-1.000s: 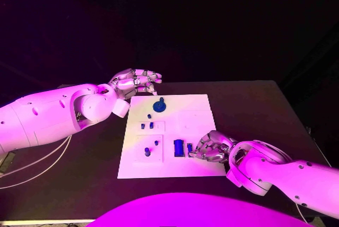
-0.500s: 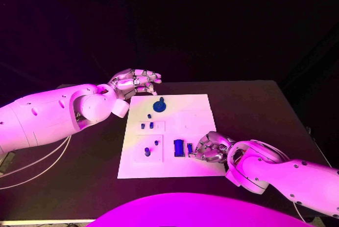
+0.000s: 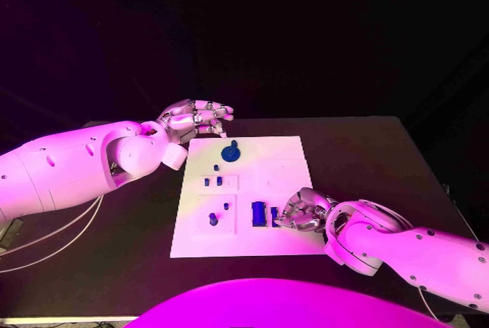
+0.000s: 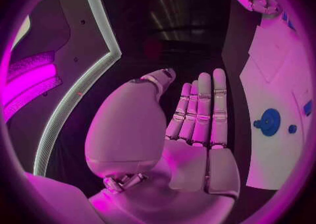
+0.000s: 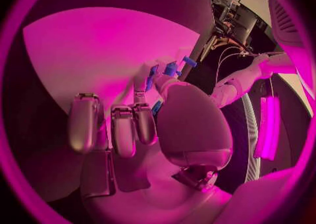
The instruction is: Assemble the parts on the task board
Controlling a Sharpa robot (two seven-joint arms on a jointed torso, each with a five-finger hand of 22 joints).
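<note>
Left hand (image 3: 193, 119) hovers off the board's far-left corner, over bare counter (image 3: 133, 222) — fingers (image 4: 200, 108) straight and side by side in the wrist view, holding nothing. Board (image 3: 275, 239) lies mid-counter. On it, left to right: a peg (image 3: 213, 218) standing in the near-left square, two small pegs (image 3: 212, 180) in the square above, a round knob (image 3: 230, 153) near the far edge, then a block (image 3: 258, 213) and a thin piece (image 3: 274, 214) near the near-middle. Right hand (image 3: 304, 211) hovers well above the board just right of the thin piece, fingers curled toward it; whether they pinch it I cannot tell — the wrist view shows blue bits at the fingertips but not a clear grip. Judgement: task early to midway; some pegs look seated, block and thin piece likely still to place, right half of board looks unused. Room: open counter left and right of the board, far edge close behind the left hand; right arm covers the board's near-right corner, so little room there.
</note>
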